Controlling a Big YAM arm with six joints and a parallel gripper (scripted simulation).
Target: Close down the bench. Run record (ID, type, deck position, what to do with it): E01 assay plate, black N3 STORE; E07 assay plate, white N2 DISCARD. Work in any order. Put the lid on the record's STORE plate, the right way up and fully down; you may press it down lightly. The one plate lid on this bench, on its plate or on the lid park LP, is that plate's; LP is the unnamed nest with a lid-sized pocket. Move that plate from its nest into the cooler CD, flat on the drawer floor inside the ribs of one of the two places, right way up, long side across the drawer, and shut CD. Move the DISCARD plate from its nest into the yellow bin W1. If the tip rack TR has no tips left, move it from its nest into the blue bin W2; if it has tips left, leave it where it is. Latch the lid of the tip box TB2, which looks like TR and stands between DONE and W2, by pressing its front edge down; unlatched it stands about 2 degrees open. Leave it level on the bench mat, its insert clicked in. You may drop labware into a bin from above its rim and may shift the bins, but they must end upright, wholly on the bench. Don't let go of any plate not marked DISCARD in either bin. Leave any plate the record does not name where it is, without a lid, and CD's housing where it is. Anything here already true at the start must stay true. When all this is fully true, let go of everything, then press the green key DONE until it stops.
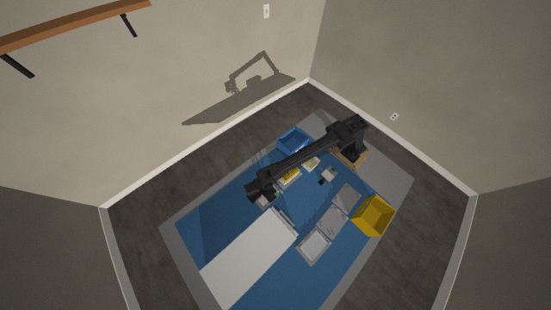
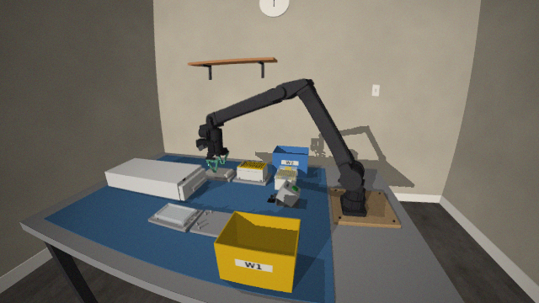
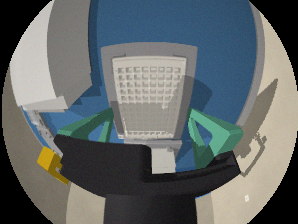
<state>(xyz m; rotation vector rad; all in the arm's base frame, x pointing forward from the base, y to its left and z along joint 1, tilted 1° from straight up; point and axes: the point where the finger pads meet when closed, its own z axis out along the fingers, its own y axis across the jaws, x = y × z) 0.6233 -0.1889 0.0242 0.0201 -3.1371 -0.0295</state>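
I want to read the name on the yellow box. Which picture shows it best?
The exterior view: the yellow bin faces the camera, its white label reading W1. The top view shows only its open inside. The wrist view shows only a small unidentifiable yellow patch.

Lighting: even, moderately bright, no glare. Shadows: the arm [image 2: 295, 94] casts a sharp silhouette on the wall [image 1: 241, 82] toward 11 o'clock in the top view, and a fainter one at 3 o'clock in the exterior view. Wrist view: circular fisheye, edges bent, black corners. Resolution: soft, pixelated.
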